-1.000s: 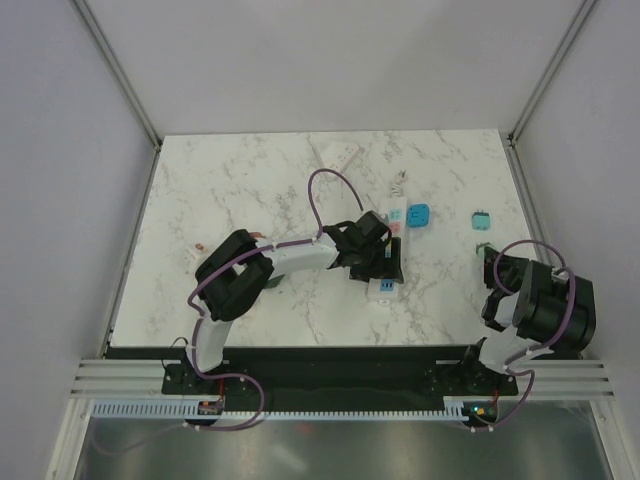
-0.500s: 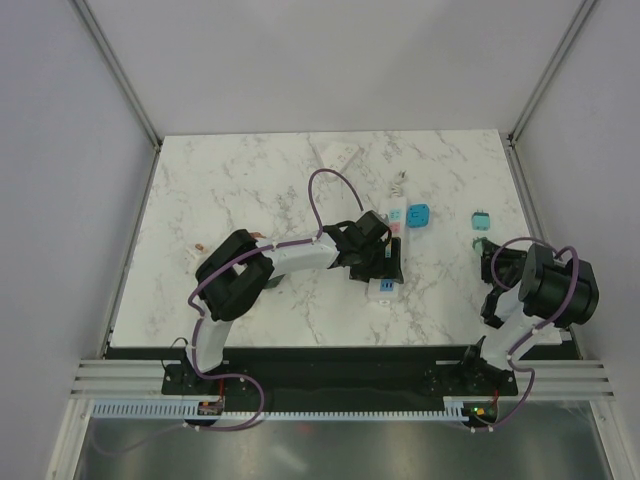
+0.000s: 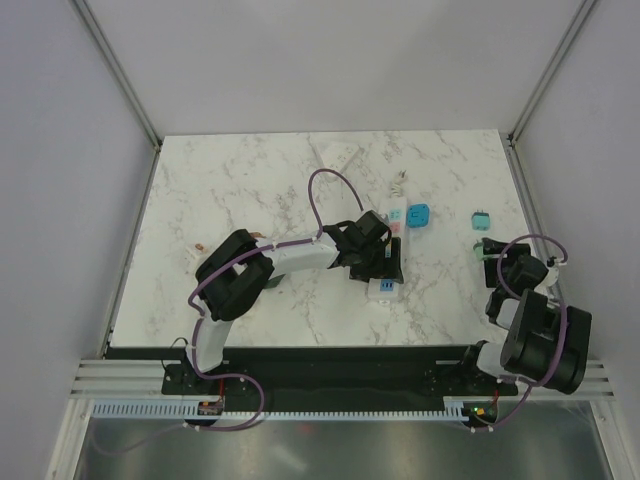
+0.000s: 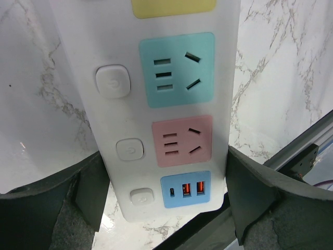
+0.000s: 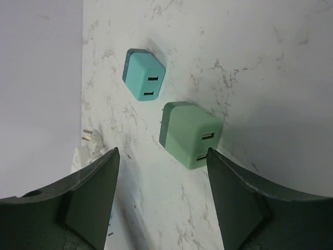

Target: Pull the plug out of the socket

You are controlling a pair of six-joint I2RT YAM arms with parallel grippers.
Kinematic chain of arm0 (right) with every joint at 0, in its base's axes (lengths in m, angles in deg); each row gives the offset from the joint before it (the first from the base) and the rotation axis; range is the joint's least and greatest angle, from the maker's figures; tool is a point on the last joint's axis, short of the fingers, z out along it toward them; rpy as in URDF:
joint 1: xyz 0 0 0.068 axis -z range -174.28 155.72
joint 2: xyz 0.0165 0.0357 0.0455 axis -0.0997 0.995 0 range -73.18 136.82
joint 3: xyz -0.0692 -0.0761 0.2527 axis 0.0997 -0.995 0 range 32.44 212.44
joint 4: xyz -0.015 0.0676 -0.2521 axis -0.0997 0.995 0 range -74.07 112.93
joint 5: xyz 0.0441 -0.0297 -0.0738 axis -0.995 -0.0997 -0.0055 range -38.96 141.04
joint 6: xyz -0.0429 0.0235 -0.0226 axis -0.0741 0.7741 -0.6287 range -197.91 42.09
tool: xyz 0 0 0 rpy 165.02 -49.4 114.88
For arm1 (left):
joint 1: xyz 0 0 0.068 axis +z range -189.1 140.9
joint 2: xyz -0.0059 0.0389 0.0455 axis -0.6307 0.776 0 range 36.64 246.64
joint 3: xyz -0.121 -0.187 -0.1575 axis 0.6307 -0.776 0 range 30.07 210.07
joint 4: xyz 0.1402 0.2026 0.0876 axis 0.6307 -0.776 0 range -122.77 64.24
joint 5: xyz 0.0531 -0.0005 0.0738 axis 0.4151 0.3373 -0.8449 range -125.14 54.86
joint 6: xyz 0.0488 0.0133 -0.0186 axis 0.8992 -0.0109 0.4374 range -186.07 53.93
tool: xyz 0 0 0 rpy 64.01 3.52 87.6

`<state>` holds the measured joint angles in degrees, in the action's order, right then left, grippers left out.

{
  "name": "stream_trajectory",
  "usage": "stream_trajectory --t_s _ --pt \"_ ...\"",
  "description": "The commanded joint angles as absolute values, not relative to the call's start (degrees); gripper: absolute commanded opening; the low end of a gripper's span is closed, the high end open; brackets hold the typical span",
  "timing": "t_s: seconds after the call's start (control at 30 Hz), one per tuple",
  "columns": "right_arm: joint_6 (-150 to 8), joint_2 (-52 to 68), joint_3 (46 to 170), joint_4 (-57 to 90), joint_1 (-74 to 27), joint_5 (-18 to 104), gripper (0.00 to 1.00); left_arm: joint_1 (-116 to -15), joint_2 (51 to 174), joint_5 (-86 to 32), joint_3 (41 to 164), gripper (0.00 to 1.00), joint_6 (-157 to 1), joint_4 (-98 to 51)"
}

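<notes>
Power strip [image 4: 171, 104] lies fore-aft at mid-table, USB end nearest the arms, and the left gripper [image 4: 165, 174] is clamped across that end. Green plug [image 5: 190, 134] lies loose near the right edge beside a teal plug [image 5: 144, 74], its USB ports facing the right gripper [image 5: 162, 200], whose fingers are spread and hold nothing. Switch symbols are faint but readable.

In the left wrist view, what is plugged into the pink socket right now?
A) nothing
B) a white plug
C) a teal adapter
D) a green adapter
A: the pink socket on the power strip shows bare slots, with no plug in it.
</notes>
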<state>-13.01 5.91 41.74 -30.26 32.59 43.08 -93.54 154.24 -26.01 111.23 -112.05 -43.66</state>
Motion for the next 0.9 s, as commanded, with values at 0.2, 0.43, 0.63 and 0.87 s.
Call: stream_trajectory --t_s 0.2,0.43,0.63,0.87 --pt "-27.45 -6.99 53.09 1.77 33.58 47.97 0.81 -93.77 158.98 -27.93 108.46 0.02 -112.56 -50.55" --pt "-38.59 -4.63 63.28 11.27 29.98 36.04 0.84 -93.95 159.07 -27.93 108.82 0.02 -112.65 -50.55" --pt "-43.98 1.79 67.16 11.82 24.54 20.64 0.93 -94.03 159.07 -27.58 108.11 0.02 -112.83 -50.46" --pt "-43.11 5.39 69.09 5.57 16.01 16.94 0.97 -94.12 158.45 -27.93 107.06 0.02 -112.83 -50.55"
